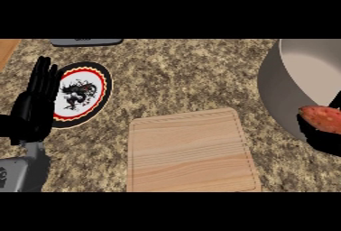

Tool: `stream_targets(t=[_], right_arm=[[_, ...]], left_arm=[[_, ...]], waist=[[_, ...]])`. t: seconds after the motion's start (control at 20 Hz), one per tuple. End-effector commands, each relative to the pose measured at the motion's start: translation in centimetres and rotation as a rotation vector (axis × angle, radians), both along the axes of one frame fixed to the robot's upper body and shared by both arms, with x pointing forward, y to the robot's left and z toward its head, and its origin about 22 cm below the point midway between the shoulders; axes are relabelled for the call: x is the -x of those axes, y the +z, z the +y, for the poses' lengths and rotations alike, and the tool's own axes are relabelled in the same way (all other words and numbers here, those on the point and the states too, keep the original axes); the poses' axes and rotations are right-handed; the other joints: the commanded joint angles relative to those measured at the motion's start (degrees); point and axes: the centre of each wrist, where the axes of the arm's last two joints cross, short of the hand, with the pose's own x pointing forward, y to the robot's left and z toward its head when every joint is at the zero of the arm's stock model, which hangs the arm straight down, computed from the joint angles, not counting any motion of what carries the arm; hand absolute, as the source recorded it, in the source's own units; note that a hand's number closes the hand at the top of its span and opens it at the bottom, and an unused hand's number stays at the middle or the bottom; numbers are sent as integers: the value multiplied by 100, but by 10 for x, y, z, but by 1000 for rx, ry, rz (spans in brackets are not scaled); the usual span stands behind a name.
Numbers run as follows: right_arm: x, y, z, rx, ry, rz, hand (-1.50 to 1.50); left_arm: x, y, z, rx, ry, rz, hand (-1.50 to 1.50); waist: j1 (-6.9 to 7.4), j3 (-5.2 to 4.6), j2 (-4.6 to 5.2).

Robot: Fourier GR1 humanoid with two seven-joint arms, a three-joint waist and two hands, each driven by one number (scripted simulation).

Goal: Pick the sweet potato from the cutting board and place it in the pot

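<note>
Two hands are showing at opposite edges of the head view. The right hand [326, 140], mostly cut off by the right edge, is curling its black fingers under and around the sweet potato [322, 118], gripping it so that the reddish-orange root is sitting on top of the hand, lying roughly level with its blunt end pointing left. The sweet potato is hanging at the near rim of the pot [283, 85], overlapping the grey wall where it is meeting the pale interior; whether it is touching the rim cannot be told. The pot is filling the upper right corner, standing on the speckled stone counter [180, 76]. Just left of the hand, the wooden cutting board [191, 153] is lying flat on the counter with nothing on it, its pale grain running across. Further left, the left hand [34, 106] is resting open by the left edge, fingers straight and pointing up, its grey forearm coming in from the lower left corner. Its fingers are overlapping the left side of a round plate [90, 90] with a black and red rim and a dark dragon figure on white. A grey object [86, 42] is lying at the top edge, partly cut off.
</note>
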Motion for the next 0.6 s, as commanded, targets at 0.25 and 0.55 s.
stream_targets(t=[0.25,0.55], right_arm=[[-1,-12,-124,-40,-117,8,150],[-45,-21,-172,-59,-109,30,150]], left_arm=[[-20,6,-13,6,-38,-19,0],[-28,2,-9,-3,-58,-20,0]], waist=[[231,9,69],[333,8,95]])
